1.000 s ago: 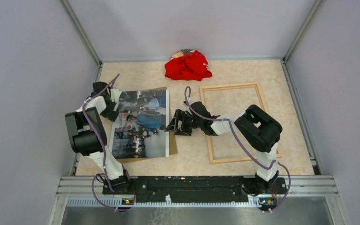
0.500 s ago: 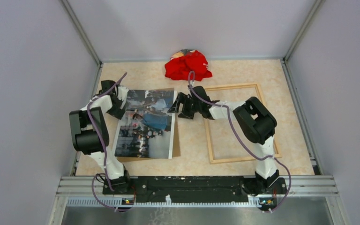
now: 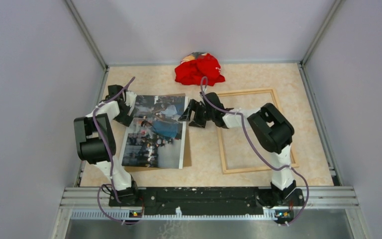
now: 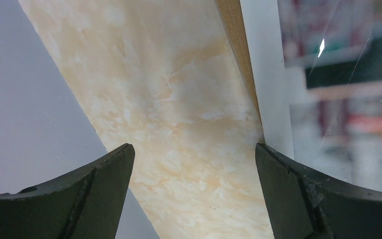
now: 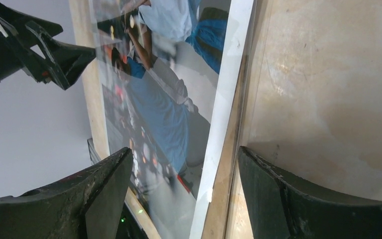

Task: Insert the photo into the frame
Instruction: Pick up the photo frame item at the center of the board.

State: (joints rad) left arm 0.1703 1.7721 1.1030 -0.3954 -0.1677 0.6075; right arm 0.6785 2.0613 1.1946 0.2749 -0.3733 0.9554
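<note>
The photo [image 3: 154, 132], a glossy print of people in blue and dark tones with a white border, lies flat on a brown backing board [image 3: 186, 155] at the left of the table. The light-wood frame [image 3: 258, 169] lies flat to its right, with bare table inside it. My left gripper [image 3: 128, 110] stands open at the photo's upper left edge; in its wrist view the photo [image 4: 338, 74] runs past the right finger. My right gripper [image 3: 188, 113] is open at the photo's upper right corner, its jaws either side of the white border [image 5: 221, 124], holding nothing.
A crumpled red cloth [image 3: 199, 69] lies at the back of the table, just beyond the frame's far left corner. Grey walls close in the table on three sides. The left wall stands close behind my left gripper [image 5: 45, 50].
Over the last second the photo's far end swung to the right with the board. The right gripper moved toward the back, to the photo's upper right corner.
</note>
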